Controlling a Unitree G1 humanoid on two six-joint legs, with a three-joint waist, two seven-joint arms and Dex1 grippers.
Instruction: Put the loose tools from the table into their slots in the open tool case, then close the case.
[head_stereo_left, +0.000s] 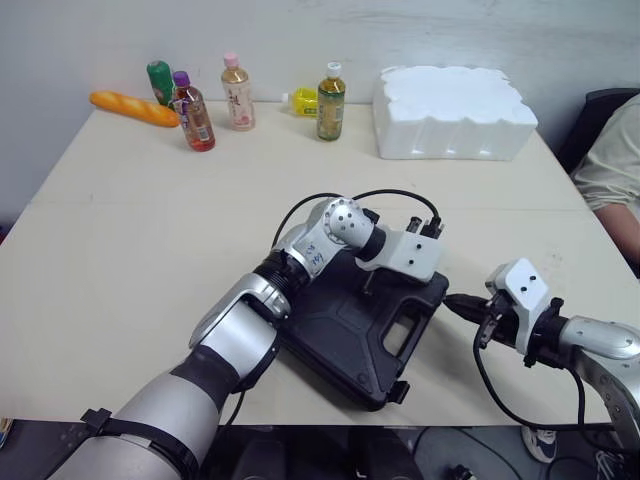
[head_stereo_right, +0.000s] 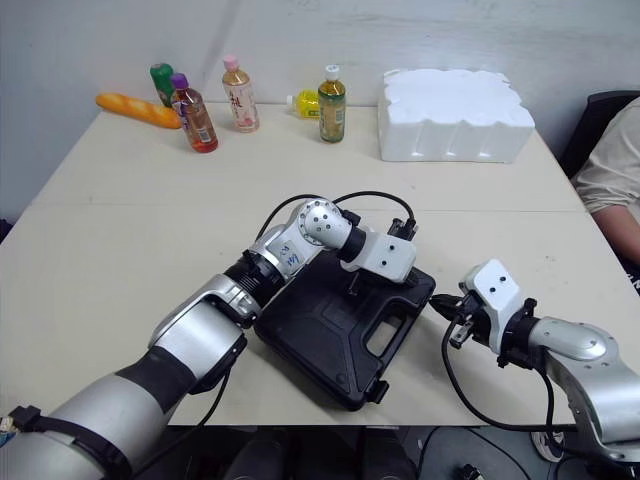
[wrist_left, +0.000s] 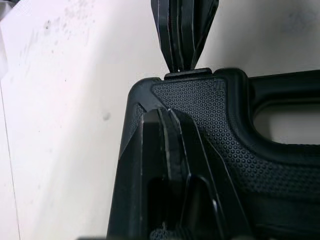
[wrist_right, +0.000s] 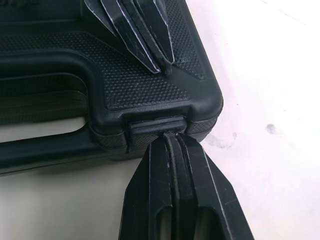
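Observation:
The black tool case (head_stereo_left: 345, 345) lies with its lid facing up near the table's front edge, handle cut-out facing front right. My left gripper (head_stereo_left: 368, 288) is shut, and its tip rests on the textured lid (wrist_left: 220, 120) near the case's right corner. My right gripper (head_stereo_left: 452, 301) is shut too. In the right wrist view its tip (wrist_right: 167, 137) touches the latch (wrist_right: 155, 125) on that corner's side. The left gripper (wrist_right: 145, 45) presses the lid just behind the latch. No loose tools lie on the table.
Several bottles (head_stereo_left: 240, 93) and a bread roll (head_stereo_left: 133, 108) stand along the table's far edge, with a small yellow object (head_stereo_left: 302, 100) among them. A white foam block (head_stereo_left: 453, 112) sits at the back right. A person's sleeve (head_stereo_left: 612, 165) shows at the right edge.

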